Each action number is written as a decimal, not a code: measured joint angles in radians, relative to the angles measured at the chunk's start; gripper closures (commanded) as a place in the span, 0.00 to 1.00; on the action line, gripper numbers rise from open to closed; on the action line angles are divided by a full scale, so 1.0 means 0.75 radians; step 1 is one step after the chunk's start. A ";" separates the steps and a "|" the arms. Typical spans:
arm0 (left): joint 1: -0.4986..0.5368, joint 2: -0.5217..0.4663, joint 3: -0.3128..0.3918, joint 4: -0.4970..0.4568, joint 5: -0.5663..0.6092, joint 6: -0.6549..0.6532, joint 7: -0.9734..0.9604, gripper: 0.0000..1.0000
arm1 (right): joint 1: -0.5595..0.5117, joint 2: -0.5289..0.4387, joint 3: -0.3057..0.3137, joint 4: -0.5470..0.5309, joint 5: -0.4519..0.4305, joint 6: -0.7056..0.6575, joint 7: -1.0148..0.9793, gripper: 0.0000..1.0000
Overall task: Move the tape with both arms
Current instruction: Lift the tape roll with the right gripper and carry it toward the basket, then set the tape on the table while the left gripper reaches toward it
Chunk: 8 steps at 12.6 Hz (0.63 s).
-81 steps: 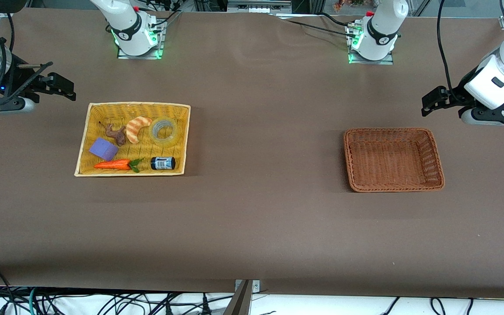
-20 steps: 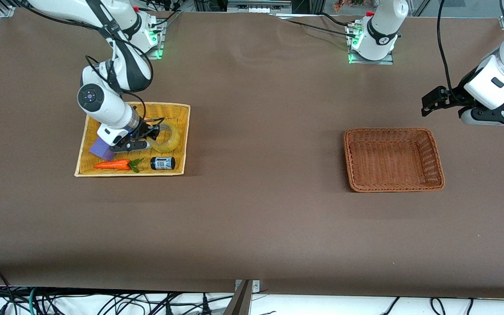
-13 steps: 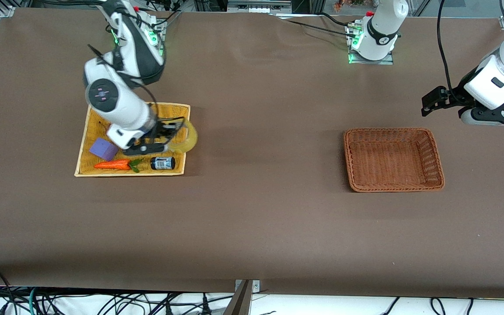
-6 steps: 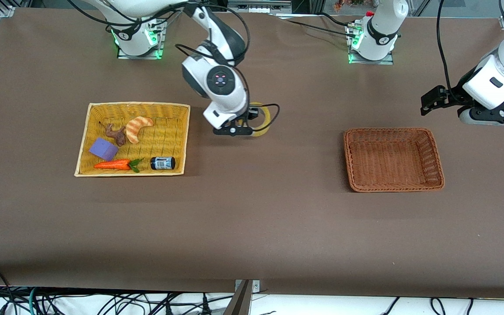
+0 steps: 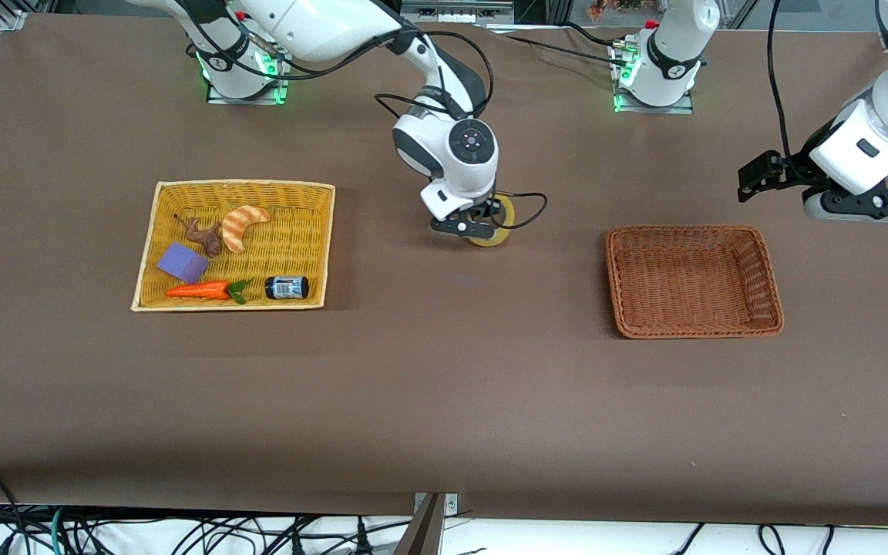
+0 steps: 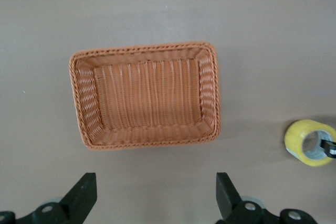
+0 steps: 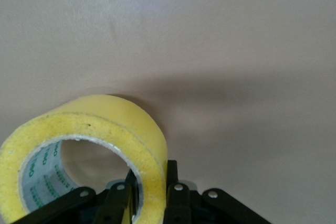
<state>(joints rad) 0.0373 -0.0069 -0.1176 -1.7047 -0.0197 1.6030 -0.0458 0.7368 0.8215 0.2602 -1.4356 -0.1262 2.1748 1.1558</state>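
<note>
Over the middle of the table, between the yellow basket [image 5: 153, 240] and the brown basket [image 5: 769, 271], the right gripper [image 5: 472, 229] has its fingers clamped on the wall of the tape [image 5: 496, 231], while the left gripper [image 5: 754, 179] waits wide open and empty high over the table near the brown basket.
</note>
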 measured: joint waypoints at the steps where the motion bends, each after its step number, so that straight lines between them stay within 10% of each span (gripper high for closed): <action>1: 0.000 0.009 -0.001 0.000 0.000 -0.010 0.000 0.00 | 0.005 0.019 -0.003 0.009 -0.004 0.011 0.017 0.72; 4: -0.001 0.034 -0.002 0.004 0.000 -0.016 0.000 0.00 | 0.004 0.028 -0.014 0.026 -0.010 0.018 0.027 0.03; 8: -0.001 0.081 -0.002 0.017 0.000 -0.016 0.006 0.00 | -0.007 -0.007 -0.022 0.072 -0.006 0.002 0.028 0.00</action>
<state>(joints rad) 0.0364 0.0539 -0.1194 -1.6919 -0.0198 1.5909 -0.0410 0.7313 0.8161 0.2439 -1.3816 -0.1304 2.1761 1.1771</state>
